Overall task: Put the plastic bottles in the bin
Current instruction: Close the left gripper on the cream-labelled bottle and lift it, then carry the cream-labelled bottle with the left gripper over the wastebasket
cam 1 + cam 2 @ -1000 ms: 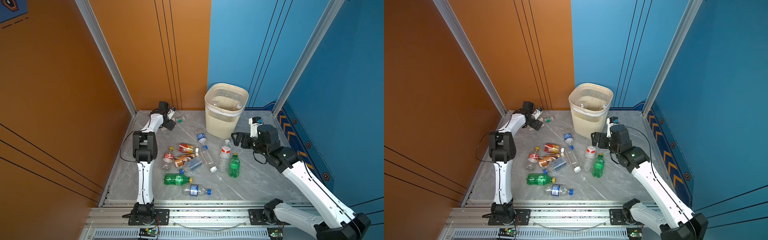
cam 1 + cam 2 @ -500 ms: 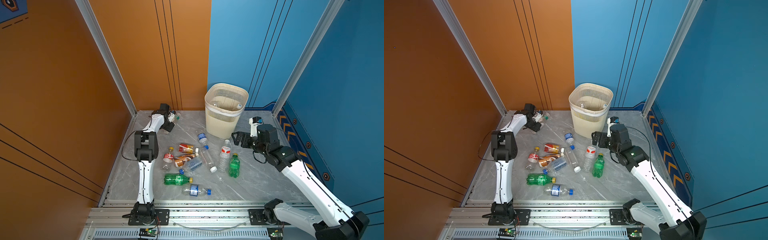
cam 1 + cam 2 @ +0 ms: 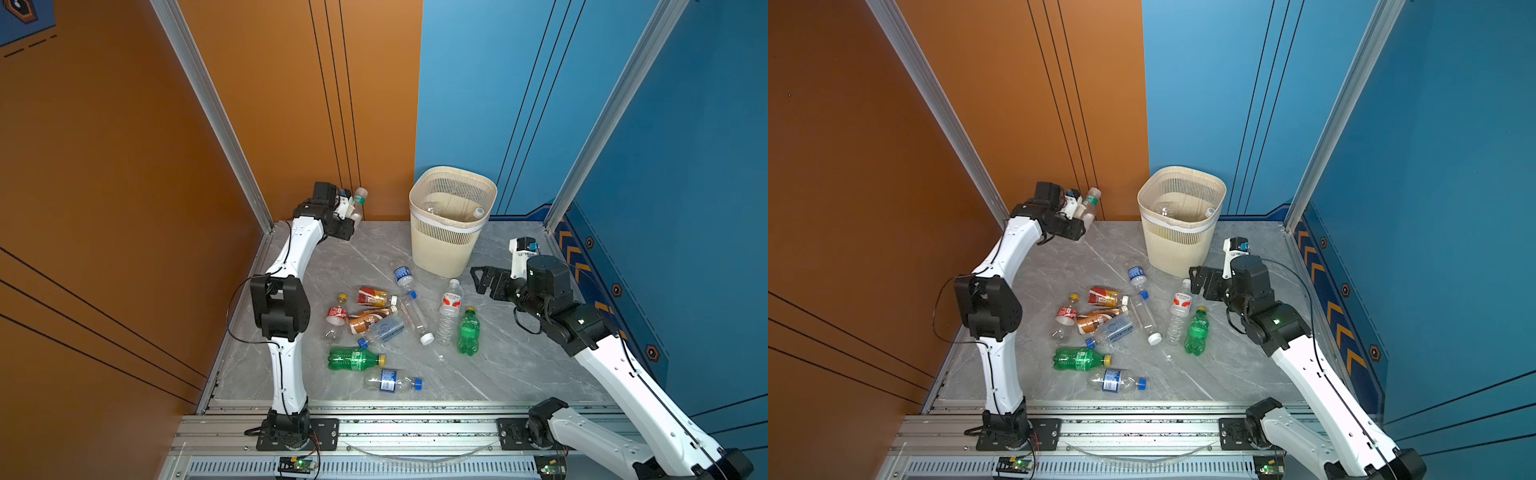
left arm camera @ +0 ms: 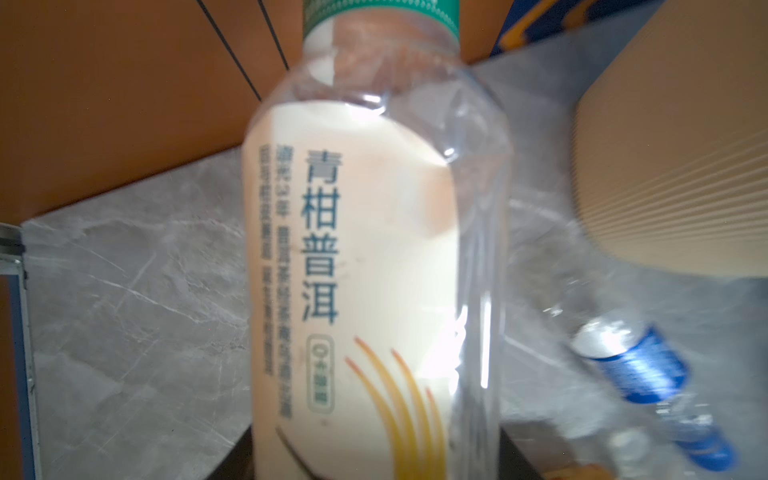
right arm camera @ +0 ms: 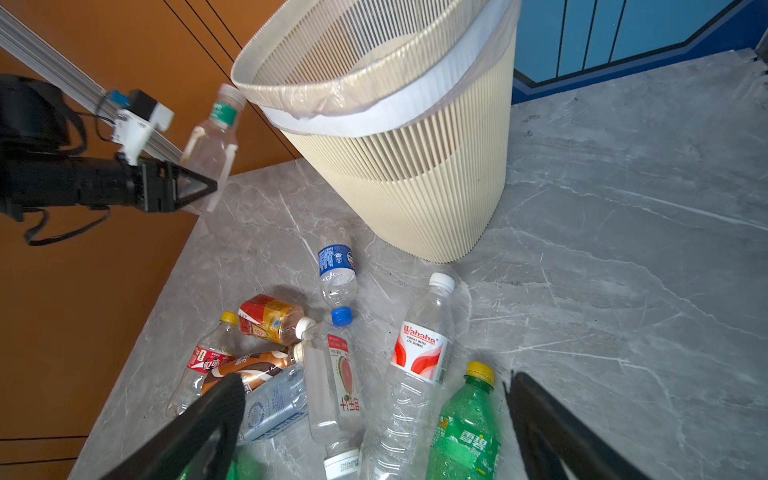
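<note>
Bin (image 3: 449, 249): cream, vertically ribbed, white band. Counter (image 3: 519, 365): grey marble pattern, pale veins. Cream-label bottle (image 4: 365, 270): clear body, teal lettering, green collar. Green bottle (image 3: 468, 330): yellow cap.

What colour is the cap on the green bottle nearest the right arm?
Yellow. The cap on the green bottle shows best in the right wrist view.

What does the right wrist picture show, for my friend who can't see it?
The left gripper holds a clear bottle with a green band near a tall cream bin. Other bottles lie scattered on the grey floor, with the open right gripper closest to the camera.
</note>
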You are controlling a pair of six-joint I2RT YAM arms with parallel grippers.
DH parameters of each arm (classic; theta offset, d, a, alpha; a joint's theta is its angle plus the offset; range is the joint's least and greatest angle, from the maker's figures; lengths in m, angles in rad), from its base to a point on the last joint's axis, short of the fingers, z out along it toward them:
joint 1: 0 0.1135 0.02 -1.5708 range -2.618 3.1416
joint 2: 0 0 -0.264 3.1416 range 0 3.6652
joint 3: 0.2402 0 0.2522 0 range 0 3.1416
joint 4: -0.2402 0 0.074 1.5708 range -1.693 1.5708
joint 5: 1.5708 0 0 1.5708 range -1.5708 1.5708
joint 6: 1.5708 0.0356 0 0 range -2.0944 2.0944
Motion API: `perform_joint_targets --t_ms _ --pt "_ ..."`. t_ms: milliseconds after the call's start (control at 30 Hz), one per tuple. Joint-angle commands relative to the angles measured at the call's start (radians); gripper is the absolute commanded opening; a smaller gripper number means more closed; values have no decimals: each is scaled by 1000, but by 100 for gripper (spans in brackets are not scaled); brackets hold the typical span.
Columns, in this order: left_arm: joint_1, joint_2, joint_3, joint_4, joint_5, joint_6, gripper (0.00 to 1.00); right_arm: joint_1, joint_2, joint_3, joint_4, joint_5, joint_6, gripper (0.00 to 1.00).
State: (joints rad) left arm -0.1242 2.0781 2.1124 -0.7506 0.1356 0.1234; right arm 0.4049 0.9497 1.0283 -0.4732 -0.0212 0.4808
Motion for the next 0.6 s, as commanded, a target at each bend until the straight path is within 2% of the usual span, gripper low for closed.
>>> perform_joint_targets --t_ms 0,233,400,567 --pt "-64 -87 58 76 102 -199 45 -11 -46 -23 -38 29 22 100" --pt "-230 -92 237 135 143 -400 43 -24 -148 -55 -79 43 28 100" --pt "-342 43 415 163 159 -518 43 -36 -210 -78 -108 43 35 100" --pt "-407 200 571 226 180 -617 43 -47 -266 -88 -134 42 38 100"
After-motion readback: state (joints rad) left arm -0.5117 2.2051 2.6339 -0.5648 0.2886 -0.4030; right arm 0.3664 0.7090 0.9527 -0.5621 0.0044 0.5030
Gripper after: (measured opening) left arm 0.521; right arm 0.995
